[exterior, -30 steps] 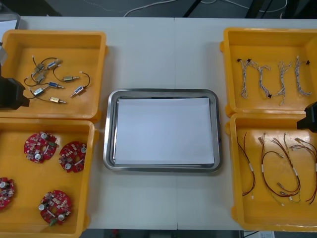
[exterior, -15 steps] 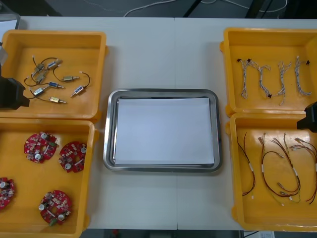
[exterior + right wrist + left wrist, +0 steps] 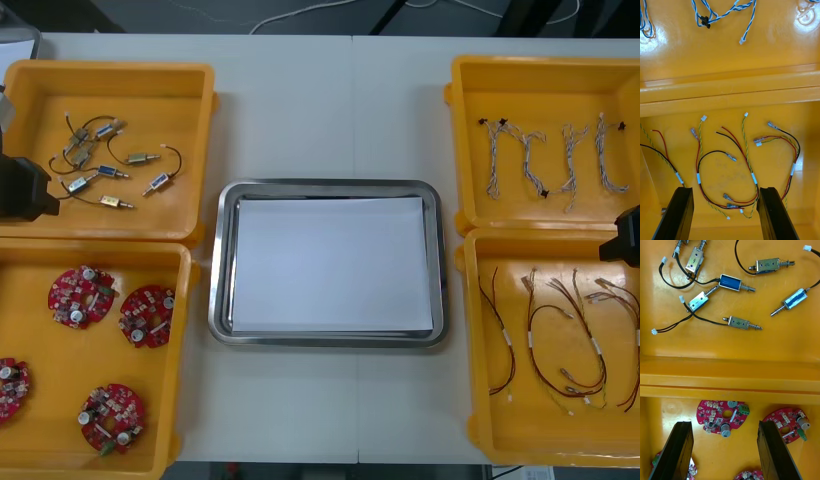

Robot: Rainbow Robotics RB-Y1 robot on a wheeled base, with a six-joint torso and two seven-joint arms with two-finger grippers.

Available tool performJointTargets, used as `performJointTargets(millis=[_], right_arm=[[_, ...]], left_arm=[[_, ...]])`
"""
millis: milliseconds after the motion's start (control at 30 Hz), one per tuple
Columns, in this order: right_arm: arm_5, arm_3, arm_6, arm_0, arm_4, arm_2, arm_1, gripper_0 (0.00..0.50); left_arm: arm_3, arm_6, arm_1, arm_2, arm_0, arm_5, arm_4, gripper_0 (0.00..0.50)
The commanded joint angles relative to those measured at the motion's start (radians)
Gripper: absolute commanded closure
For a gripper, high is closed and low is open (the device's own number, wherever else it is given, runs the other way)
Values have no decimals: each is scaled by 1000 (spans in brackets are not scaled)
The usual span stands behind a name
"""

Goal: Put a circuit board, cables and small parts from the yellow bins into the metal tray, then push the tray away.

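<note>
The metal tray [image 3: 228, 262], white inside, lies at the table's middle with nothing in it. Several round red circuit boards [image 3: 82, 296] sit in the near left yellow bin [image 3: 188, 345]; small metal parts [image 3: 112, 172] with black cables fill the far left bin. Twisted blue and white cables [image 3: 545, 165] lie in the far right bin, red and yellow cables [image 3: 565, 340] in the near right one. My left gripper [image 3: 723, 450] hovers open above a circuit board [image 3: 723, 417]. My right gripper [image 3: 724, 212] hangs open over the red and yellow cables [image 3: 728, 168].
Bare table stretches beyond the tray and in front of it. Bin walls [image 3: 205, 235] stand close to the tray on both sides. The left arm [image 3: 22, 188] shows at the left edge, the right arm [image 3: 625, 238] at the right edge.
</note>
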Motion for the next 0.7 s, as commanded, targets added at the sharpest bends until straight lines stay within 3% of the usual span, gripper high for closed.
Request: performJointTargets(millis=[33,700], right_arm=[[3,-31,-23,10,-7,-34,-41,0],[3,-31,-23,10,-7,-34,-41,0]], left_arm=[[-29,-35,-14,30,16,-9,5,0],[-29,-35,-14,30,16,-9,5,0]])
